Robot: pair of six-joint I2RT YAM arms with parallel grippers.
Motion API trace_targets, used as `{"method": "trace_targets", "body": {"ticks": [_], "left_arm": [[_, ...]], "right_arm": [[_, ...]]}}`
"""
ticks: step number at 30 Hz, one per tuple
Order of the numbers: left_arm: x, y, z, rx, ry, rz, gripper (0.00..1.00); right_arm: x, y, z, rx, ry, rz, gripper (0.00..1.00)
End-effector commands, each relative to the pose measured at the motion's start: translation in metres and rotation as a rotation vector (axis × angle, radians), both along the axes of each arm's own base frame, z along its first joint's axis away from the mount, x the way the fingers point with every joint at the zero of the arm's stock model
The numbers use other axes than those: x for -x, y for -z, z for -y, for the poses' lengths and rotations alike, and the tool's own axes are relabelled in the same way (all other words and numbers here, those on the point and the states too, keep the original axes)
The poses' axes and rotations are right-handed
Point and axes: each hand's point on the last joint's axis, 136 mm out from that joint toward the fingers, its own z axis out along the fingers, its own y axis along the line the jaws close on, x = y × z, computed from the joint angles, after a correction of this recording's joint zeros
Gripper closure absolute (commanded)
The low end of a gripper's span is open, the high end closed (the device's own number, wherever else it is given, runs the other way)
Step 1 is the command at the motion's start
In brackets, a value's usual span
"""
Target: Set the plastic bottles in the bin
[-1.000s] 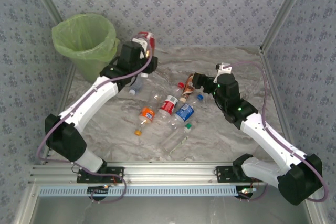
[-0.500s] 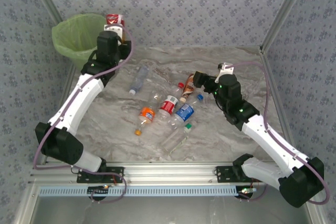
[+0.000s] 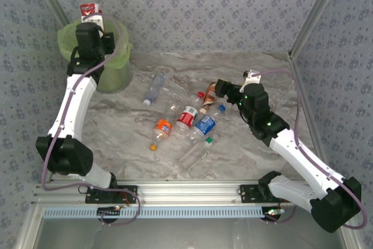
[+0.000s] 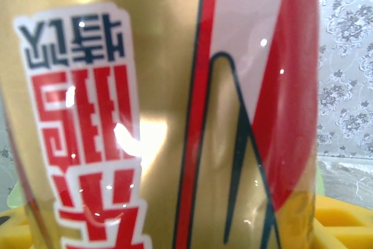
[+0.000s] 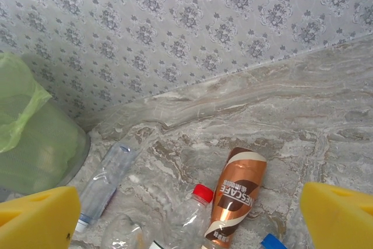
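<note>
Gripping red-and-gold bottle with left end effector, directly over bin mouth at 10 o'clock; gaping wide at right end effector.

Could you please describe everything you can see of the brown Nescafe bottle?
The Nescafe bottle is small, wrapped in a glossy copper-brown sleeve with white bands and the name printed across it. It lies on its side on the marbled table, its rounded end toward the patterned wall. A red-capped clear bottle lies close beside it; whether they touch is unclear.
</note>
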Motion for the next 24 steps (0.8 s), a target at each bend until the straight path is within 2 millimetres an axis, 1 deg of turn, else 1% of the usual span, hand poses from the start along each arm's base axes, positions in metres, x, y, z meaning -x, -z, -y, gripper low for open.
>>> {"method": "trace_targets", "body": {"ticks": [1, 5, 7, 9, 12, 14, 15, 16, 18, 21, 24], "left_arm": [[-0.010, -0.013, -0.012, 0.064, -0.006, 0.044, 0.57], [-0.027, -0.012, -0.037, 0.167, -0.057, 0.091, 0.57], [-0.038, -0.008, -0.046, 0.233, -0.072, 0.092, 0.57], [-0.048, -0.006, -0.049, 0.278, -0.078, 0.083, 0.57], [-0.063, 0.001, -0.046, 0.324, -0.072, 0.066, 0.56], [-0.073, 0.007, -0.045, 0.344, -0.073, 0.061, 0.56], [-0.078, 0.014, -0.046, 0.348, -0.079, 0.051, 0.56], [-0.083, 0.011, -0.047, 0.350, -0.081, 0.060, 0.56], [-0.092, 0.020, -0.049, 0.352, -0.086, 0.046, 0.56], [-0.103, 0.040, -0.047, 0.366, -0.086, -0.015, 0.56], [-0.110, 0.067, -0.044, 0.395, -0.090, -0.091, 0.56]], "right_arm": [[0.005, -0.012, 0.005, -0.026, 0.021, 0.011, 0.01], [0.009, -0.011, 0.007, -0.032, 0.024, 0.005, 0.01], [0.011, -0.011, 0.009, -0.032, 0.029, 0.003, 0.01], [0.013, -0.011, 0.010, -0.034, 0.035, 0.001, 0.01], [0.016, -0.011, 0.014, -0.036, 0.044, -0.005, 0.01], [0.018, -0.011, 0.015, -0.039, 0.045, -0.007, 0.01], [0.019, -0.011, 0.016, -0.038, 0.048, -0.008, 0.01], [0.020, -0.009, 0.016, -0.036, 0.048, -0.013, 0.01], [0.021, -0.007, 0.018, -0.031, 0.054, -0.020, 0.01], [0.024, -0.005, 0.021, -0.026, 0.063, -0.027, 0.01], [0.024, -0.003, 0.023, -0.022, 0.075, -0.031, 0.01]]}}
